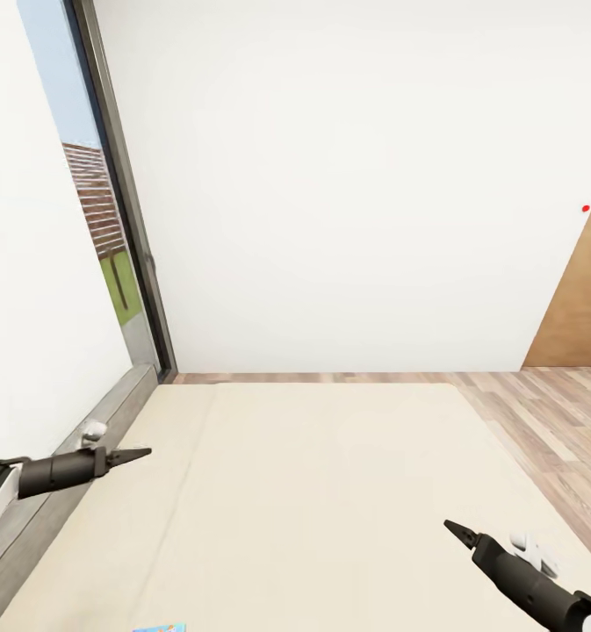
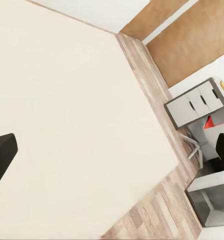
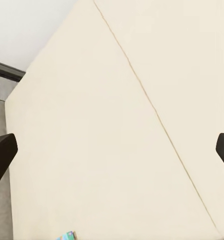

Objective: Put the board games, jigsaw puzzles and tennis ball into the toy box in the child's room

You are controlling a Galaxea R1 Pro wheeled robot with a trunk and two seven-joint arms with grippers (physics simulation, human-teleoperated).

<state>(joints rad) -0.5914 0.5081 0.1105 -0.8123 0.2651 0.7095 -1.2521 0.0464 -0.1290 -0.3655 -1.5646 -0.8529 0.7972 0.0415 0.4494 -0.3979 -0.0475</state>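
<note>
A sliver of a blue board game (image 1: 159,628) lies on the bed (image 1: 313,491) at its near edge, between the two grippers and well apart from both. The left gripper (image 1: 135,455) is spread wide open over the bed's window-side edge; the right gripper (image 1: 457,529) hangs spread over the mattress. The left wrist view adds a grey drawer unit (image 2: 194,102) across the wood floor (image 1: 541,421) from the bed.
</note>
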